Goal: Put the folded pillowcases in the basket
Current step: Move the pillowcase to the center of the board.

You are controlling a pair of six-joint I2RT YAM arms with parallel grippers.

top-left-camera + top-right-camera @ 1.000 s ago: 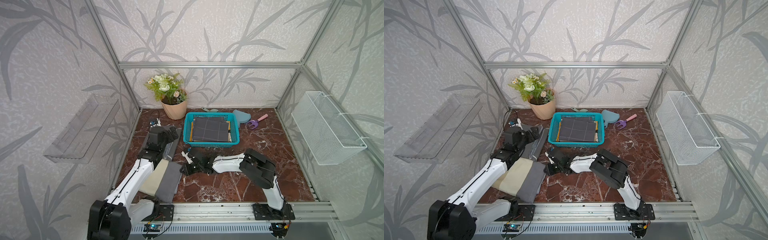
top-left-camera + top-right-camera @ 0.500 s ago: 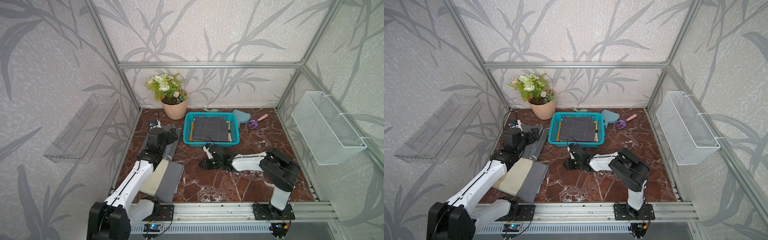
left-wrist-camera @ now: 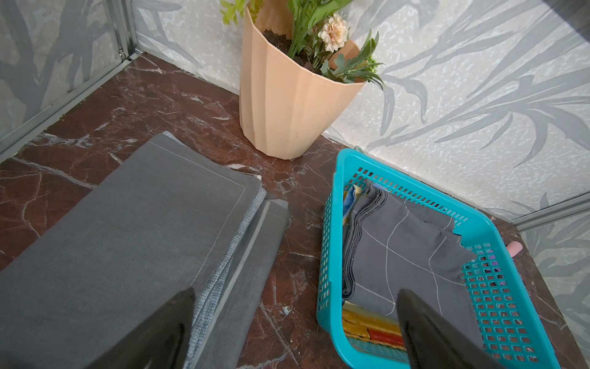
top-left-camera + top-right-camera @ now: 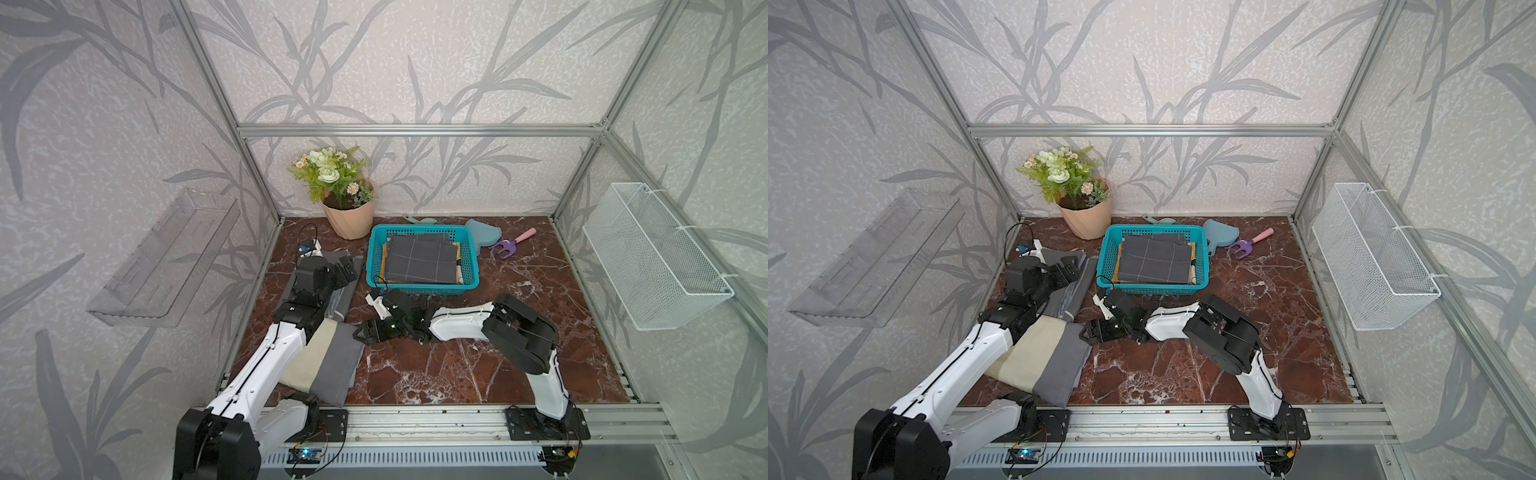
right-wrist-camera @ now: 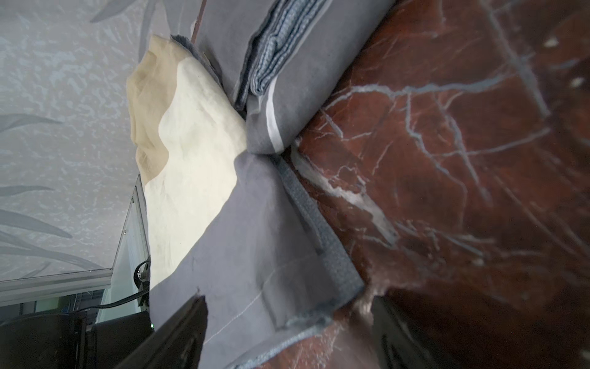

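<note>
Returning across the table (image 4: 457, 374), right gripper (image 4: 360, 335) is straddling, jaws wide, a corner of the folded pillowcase (image 4: 328, 361) at the front-left edge (nothing gripped); left gripper (image 3: 295, 292) is hovering open, empty; basket (image 4: 374, 257), back centre, is holding checked cloth (image 4: 419, 264).

Left gripper (image 3: 295, 292) jaws wide apart, nothing held between them. One finger (image 3: 166, 332) is over the folded grey pillowcase stack (image 3: 143, 239), the other (image 3: 427, 335) over the teal basket (image 3: 330, 223), which holds dark grid-lined cloth (image 3: 399, 255). Ahead: peach flower pot (image 3: 281, 105), against the wall.
</note>
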